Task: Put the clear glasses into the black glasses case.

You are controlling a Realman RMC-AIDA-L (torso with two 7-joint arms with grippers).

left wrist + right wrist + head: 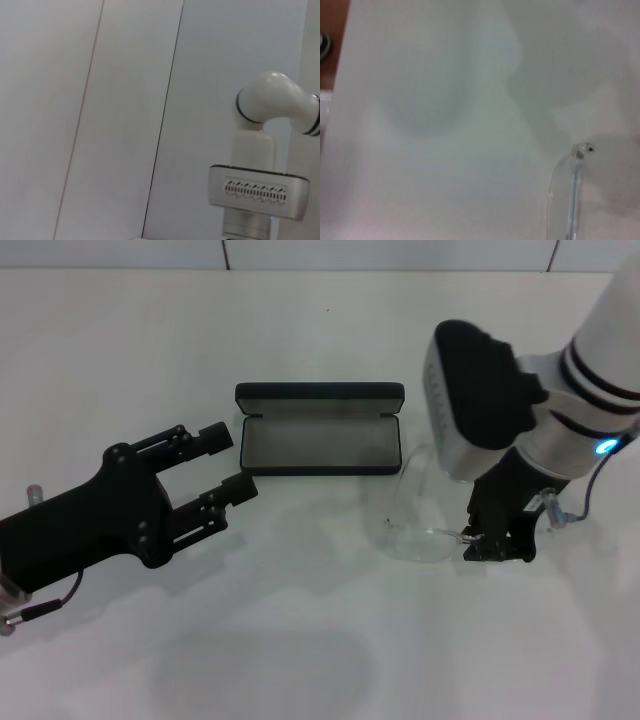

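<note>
- The right gripper is down at the tabletop, right at one end of the clear glasses. Its fingers have nearly closed, pinching the end of the frame, and the tips show below the wrist housing.
- The glasses lie on the tabletop just to the inner side of those fingers, and the black glasses case sits with its lid open a little beyond them, near but apart.
- The left gripper hovers on the other side of the case with its fingers spread and nothing between them (it looks idle).
- What could go wrong, as I judge it: the hold seems to be at the very end of the frame, by the hinge, so the glasses may swing or pivot when lifted and slip out. The plastic is smooth and thin.
- The glasses are nearly as long as the case, so if they come in skewed an arm could catch on the case's rim, or nudge the light case along the tabletop.
- The head view gives the whole layout, including the case and both arms.
- The right wrist view gives only a close look at the glasses' hinge end resting on the tabletop, with no fingers showing.
- The left wrist view shows the wall and part of the other arm, nothing of the task.
</note>
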